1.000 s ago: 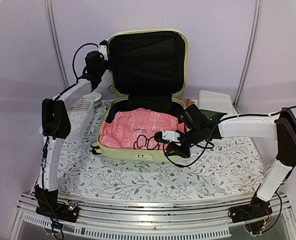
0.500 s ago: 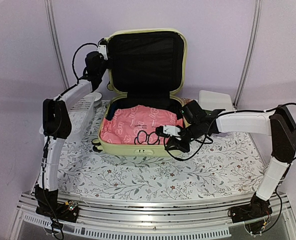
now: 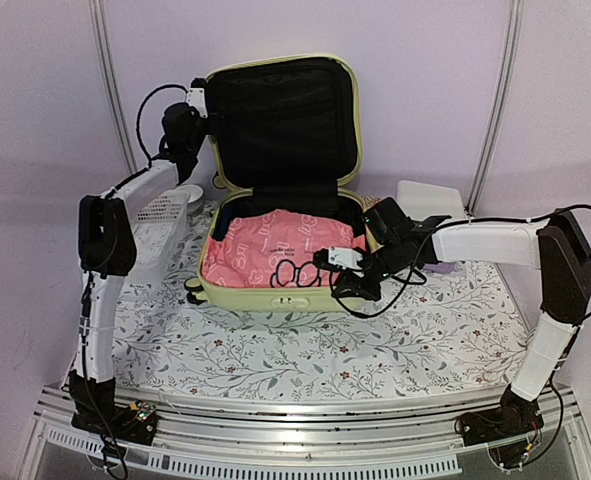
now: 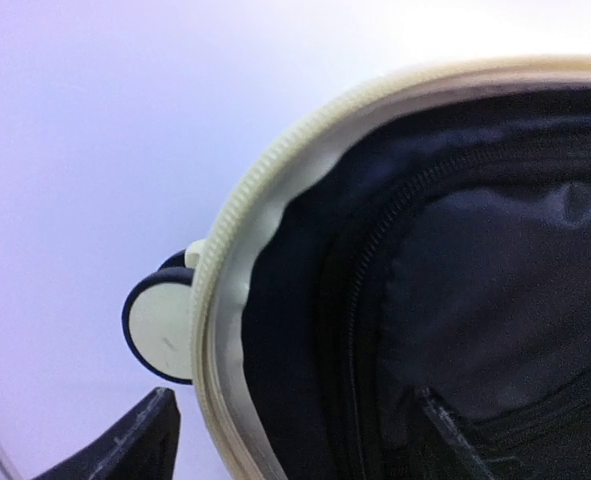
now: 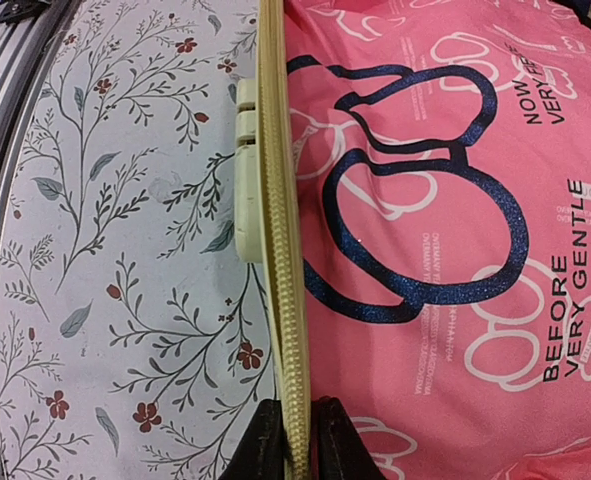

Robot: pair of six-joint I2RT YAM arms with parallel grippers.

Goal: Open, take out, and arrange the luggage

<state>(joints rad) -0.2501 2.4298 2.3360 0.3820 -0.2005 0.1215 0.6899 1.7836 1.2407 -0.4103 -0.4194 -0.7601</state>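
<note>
The luggage [image 3: 275, 292] lies open on the table, its black-lined lid [image 3: 280, 120] standing upright. A pink printed garment [image 3: 275, 245] fills the lower shell. My left gripper [image 3: 207, 108] is at the lid's upper left corner, open, its fingers [image 4: 140, 445] spread either side of the lid's zipper rim [image 4: 220, 300] without touching it; a wheel [image 4: 160, 330] shows just behind. My right gripper [image 3: 341, 287] is at the shell's front right edge, shut on the cream zipper rim [image 5: 275, 200], with the pink garment [image 5: 425, 200] on one side of it.
A white slatted basket [image 3: 160, 215] stands left of the luggage under the left arm. A white box [image 3: 430, 205] sits behind the right arm. The floral tablecloth [image 3: 305, 350] covers the table [image 5: 125, 250] in front. A pale wall runs close behind the lid.
My left gripper has opened and let go of the lid's rim. The lid now leans slightly further left and back. The right gripper stays clamped on the front rim.
</note>
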